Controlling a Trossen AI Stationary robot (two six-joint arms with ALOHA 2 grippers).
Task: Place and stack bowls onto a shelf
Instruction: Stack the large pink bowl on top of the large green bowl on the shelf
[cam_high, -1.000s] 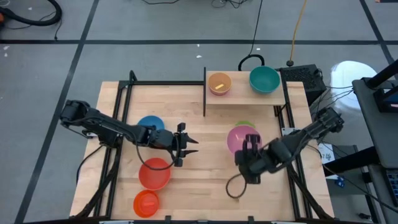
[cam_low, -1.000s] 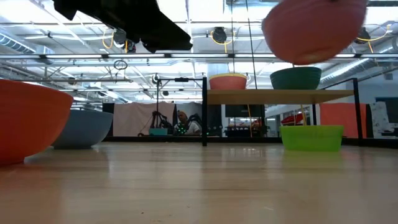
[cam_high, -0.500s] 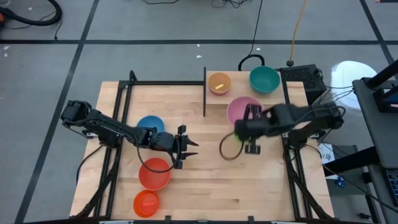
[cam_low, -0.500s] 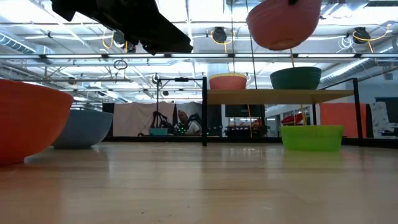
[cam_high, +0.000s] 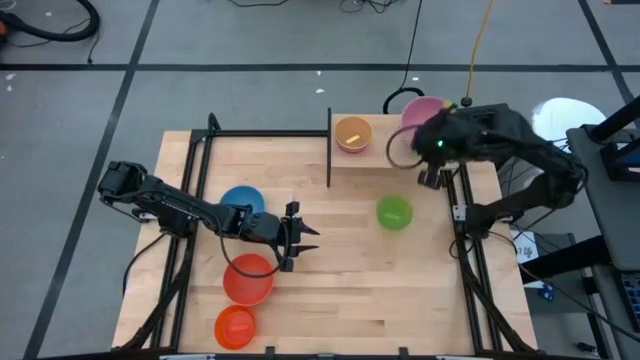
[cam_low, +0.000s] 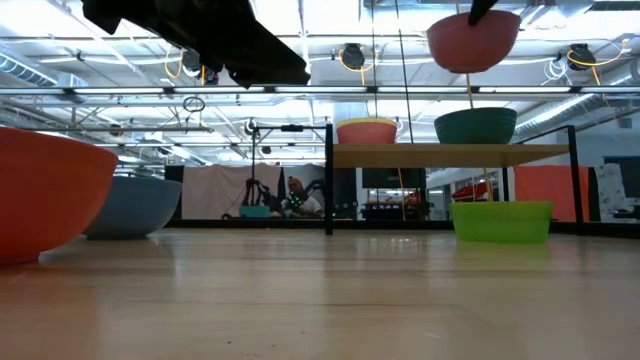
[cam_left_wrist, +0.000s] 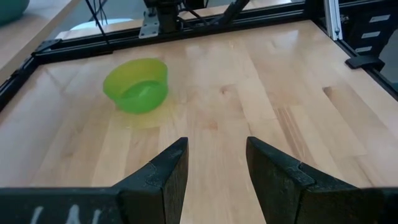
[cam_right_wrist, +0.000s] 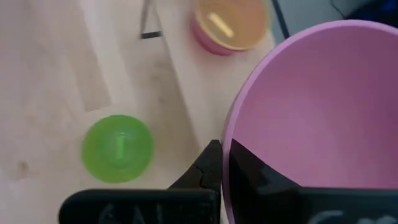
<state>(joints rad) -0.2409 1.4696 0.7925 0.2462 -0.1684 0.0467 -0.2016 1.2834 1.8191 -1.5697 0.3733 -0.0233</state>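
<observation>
On the table (cam_high: 330, 300), the shelf (cam_high: 385, 155) carries a teal bowl (cam_low: 475, 125). The right gripper (cam_right_wrist: 219, 163), pinching the pink bowl (cam_high: 422, 110) by its rim, holds it straight above the teal one, so stacking is probably a plain descent. The left gripper (cam_left_wrist: 214, 168) waits parted and empty by the red bowl (cam_high: 247, 280).

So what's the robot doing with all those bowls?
It's putting bowls on a little shelf. The right gripper is shut on the rim of a pink bowl, holding it in the air above the teal bowl on the shelf. The left gripper waits open over the table near the red bowl.
</observation>
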